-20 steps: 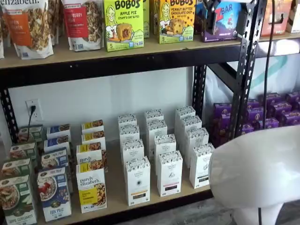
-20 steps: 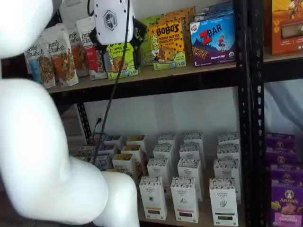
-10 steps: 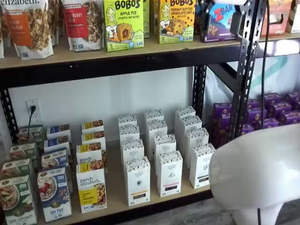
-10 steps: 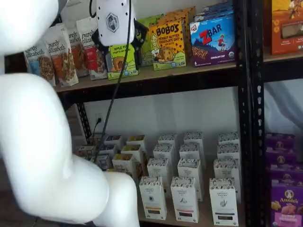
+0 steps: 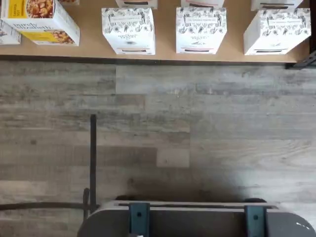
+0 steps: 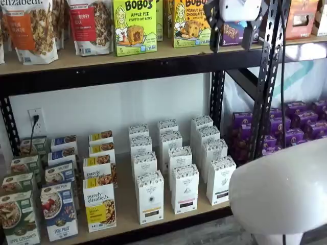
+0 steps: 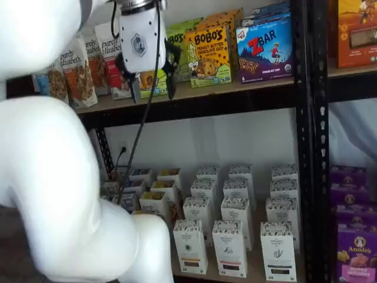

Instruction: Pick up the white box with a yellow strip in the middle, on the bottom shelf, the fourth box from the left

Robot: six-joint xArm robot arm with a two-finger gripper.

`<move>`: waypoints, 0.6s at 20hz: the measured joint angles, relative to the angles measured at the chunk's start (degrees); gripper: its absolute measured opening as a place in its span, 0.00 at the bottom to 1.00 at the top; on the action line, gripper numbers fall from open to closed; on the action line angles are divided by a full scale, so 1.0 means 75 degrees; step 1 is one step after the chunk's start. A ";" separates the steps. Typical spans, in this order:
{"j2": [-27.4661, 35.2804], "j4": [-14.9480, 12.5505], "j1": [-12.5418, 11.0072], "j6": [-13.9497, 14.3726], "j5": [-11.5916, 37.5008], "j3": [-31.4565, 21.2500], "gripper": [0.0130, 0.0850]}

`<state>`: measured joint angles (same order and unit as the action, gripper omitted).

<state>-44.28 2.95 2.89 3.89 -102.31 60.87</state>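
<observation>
Wrist view is looking down on the floor and the front edge of the bottom shelf (image 5: pixel 163 55), where three speckle-topped white cartons are lining up beside a yellow-labelled purely elizabeth box (image 5: pixel 40 22). Judging by that row, the white box (image 5: pixel 128 28) with the tan-yellow strip is the carton just beside the purely elizabeth box, standing upright at the board's front edge; in a shelf view it is showing as the front carton (image 6: pixel 150 197) of its column, and in the other shelf view at (image 7: pixel 189 246). The cartons are standing in straight columns running front to back, likely so the front one of each can be taken without disturbing its neighbours.

Across both shelf views the gripper (image 6: pixel 231 37) is hanging high, level with the upper board carrying the Bobo's boxes (image 6: pixel 135 26), well above and well apart from the white box. Its two black fingers (image 7: pixel 134 88) are standing spread, with a plain gap between them, and they are gripping nothing and touching nothing; the boxes seen between them are behind. The spread setting probably suits the carton's narrow width for the coming approach. A cable (image 7: pixel 143 118) is trailing down beside the white gripper body. The descent toward the bottom shelf is not yet done.
</observation>
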 joint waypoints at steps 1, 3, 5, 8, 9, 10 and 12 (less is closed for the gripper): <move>-0.0031 -0.0019 0.0083 0.0075 0.0094 -0.0121 1.00; -0.0083 -0.0055 0.0232 0.0211 0.0260 -0.0344 1.00; -0.0148 -0.0084 0.0395 0.0365 0.0489 -0.0639 1.00; -0.0227 -0.0222 0.0655 0.0600 0.0863 -0.1050 1.00; -0.0262 -0.0317 0.0771 0.0704 0.1037 -0.1213 1.00; -0.0317 -0.0372 0.0852 0.0782 0.1251 -0.1390 1.00; -0.0387 -0.0416 0.0973 0.0908 0.1634 -0.1703 1.00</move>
<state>-47.19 -0.17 10.19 10.70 -90.05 48.10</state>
